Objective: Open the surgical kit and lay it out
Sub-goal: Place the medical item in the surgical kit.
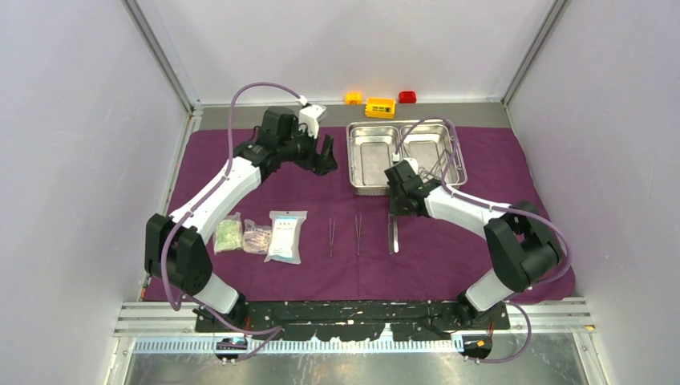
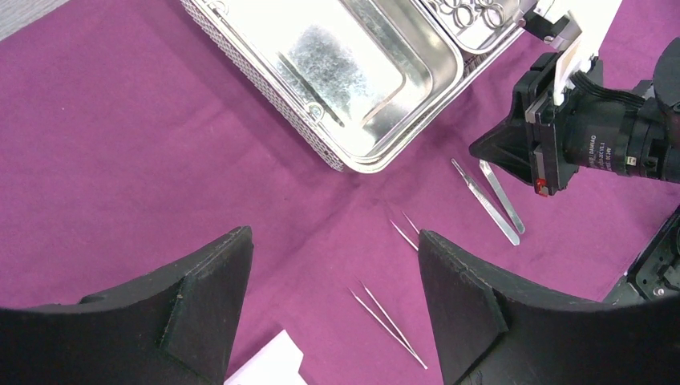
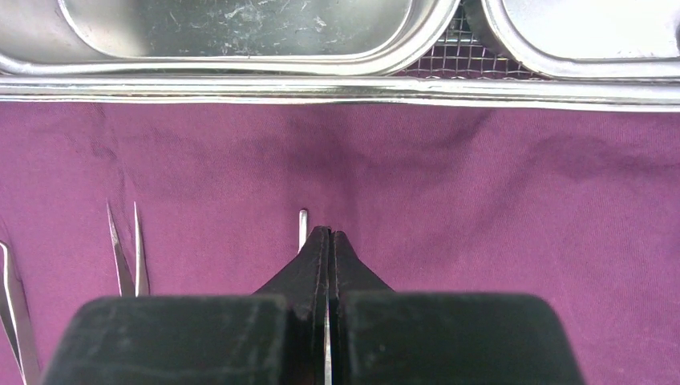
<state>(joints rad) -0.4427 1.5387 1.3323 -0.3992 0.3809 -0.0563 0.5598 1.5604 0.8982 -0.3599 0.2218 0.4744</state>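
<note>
The dark-purple cloth (image 1: 481, 241) lies spread over the table. The steel tray (image 1: 350, 160) stands on its far half, with scissors and clamps (image 1: 437, 164) in the right compartment; the left compartment holds nothing. Two thin tweezers (image 1: 330, 237) (image 1: 358, 233) lie side by side on the cloth. My right gripper (image 1: 398, 207) is shut at one of two separate scalpel handles, low over the cloth just in front of the tray; a steel tip (image 3: 302, 228) shows beside its fingers. My left gripper (image 1: 325, 156) is open and holds nothing, above the cloth left of the tray.
Three clear packets (image 1: 286, 235) (image 1: 257, 238) (image 1: 228, 234) lie on the cloth's front left. Yellow, orange and red toy bricks (image 1: 380, 107) sit beyond the cloth by the back wall. Frame posts and walls enclose the table on both sides.
</note>
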